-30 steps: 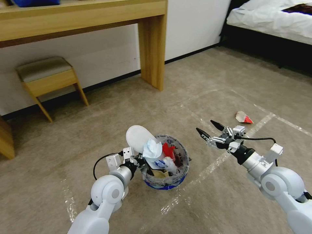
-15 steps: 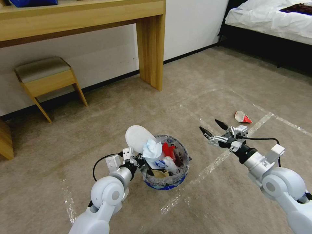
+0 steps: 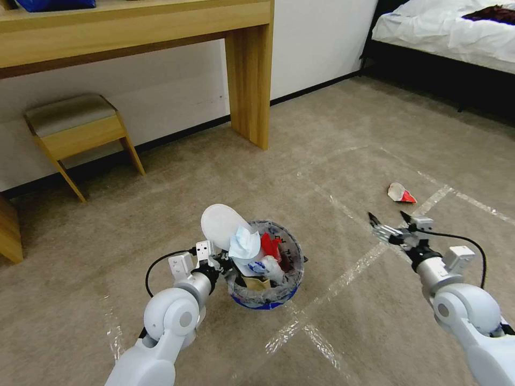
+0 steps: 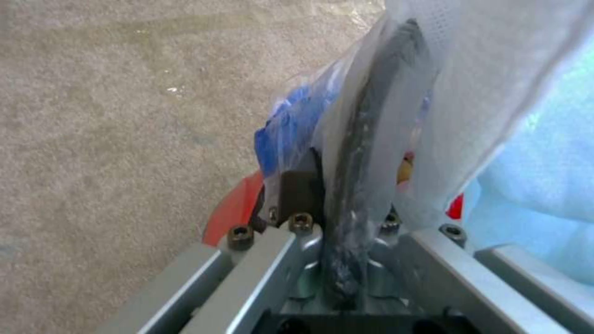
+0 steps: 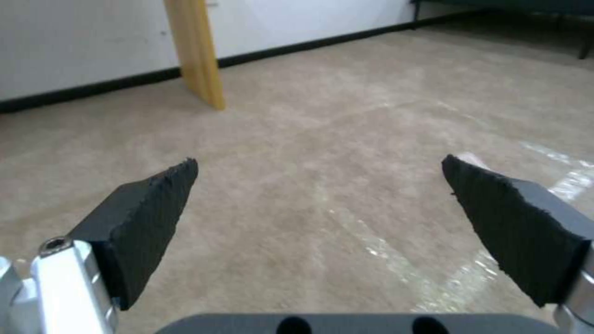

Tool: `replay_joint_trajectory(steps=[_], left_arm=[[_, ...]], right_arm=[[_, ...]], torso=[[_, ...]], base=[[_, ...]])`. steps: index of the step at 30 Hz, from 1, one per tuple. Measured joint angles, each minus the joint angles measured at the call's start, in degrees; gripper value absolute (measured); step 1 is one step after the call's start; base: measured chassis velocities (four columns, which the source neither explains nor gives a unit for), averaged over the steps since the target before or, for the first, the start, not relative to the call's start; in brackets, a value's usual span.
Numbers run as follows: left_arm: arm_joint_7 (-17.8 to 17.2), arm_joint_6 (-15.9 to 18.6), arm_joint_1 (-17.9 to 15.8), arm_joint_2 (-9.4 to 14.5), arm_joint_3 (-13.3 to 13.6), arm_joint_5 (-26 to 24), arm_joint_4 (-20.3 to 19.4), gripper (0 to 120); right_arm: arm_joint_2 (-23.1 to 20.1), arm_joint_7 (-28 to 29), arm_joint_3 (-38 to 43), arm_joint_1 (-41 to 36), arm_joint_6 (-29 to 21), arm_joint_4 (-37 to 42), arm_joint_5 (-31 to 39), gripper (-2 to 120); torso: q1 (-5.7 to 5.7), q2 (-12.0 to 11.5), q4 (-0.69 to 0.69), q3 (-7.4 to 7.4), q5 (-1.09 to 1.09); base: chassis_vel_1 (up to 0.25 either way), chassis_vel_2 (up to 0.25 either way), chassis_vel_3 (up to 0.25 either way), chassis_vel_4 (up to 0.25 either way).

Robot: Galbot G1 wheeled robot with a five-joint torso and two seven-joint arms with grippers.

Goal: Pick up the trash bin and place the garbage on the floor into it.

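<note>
Left hand (image 3: pixel 222 264) clamps trash bin (image 3: pixel 264 298) rim | right hand (image 3: pixel 390 224) spread | no legible writing

No legible txt; black marks on bin liner (image 3: pixel 289 252) unreadable

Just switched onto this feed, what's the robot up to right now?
The left gripper is clamped on the rim of the trash bin, which is already stuffed with litter, including a white slipper sticking out the top. The right gripper hangs open and empty above the carpet, pointed toward a red and white wrapper lying on the floor beyond it. That piece is not yet picked up.
</note>
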Motion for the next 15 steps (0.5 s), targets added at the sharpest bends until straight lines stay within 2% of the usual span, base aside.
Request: replay_joint_trajectory(steps=[15], left_arm=[[0.64, -0.84, -1.42, 0.76, -1.02, 0.99, 1.1, 1]], right_arm=[[2.93, -0.13, 1.66, -0.99, 1.9, -2.04, -5.27, 100]], torso=[[0.0, 0.0, 0.01, 0.0, -0.01]], base=[[0.0, 0.0, 0.0, 0.0]])
